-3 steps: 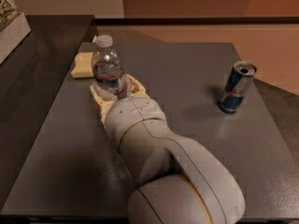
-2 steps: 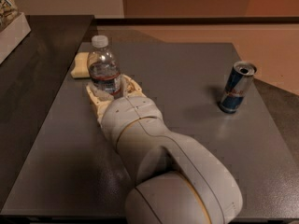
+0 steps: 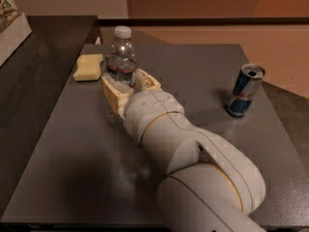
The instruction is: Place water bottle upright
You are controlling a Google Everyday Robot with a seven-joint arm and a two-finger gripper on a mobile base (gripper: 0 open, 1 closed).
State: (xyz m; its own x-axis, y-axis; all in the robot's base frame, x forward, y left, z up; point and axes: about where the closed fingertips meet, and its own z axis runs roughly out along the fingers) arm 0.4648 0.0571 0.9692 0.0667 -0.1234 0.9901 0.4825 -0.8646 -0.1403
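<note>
The water bottle (image 3: 120, 52) is clear and ribbed, with a white cap and a dark label band. It is held upright at the back left of the grey table (image 3: 203, 57). My gripper (image 3: 126, 79) reaches in from the front. Its cream fingers (image 3: 111, 90) sit on either side of the bottle's lower part and close on it. The bottle's base is hidden between the fingers, so I cannot tell whether it rests on the table.
A yellow sponge (image 3: 88, 67) lies just left of the bottle. A blue-and-silver drink can (image 3: 245, 91) stands upright at the right. A dark counter (image 3: 38, 71) with a white box (image 3: 10, 30) adjoins the table's left side. My white arm covers the front middle.
The gripper and the bottle have moved together a little to the right and farther back. The bottle stays upright. The can and the sponge have not moved.
</note>
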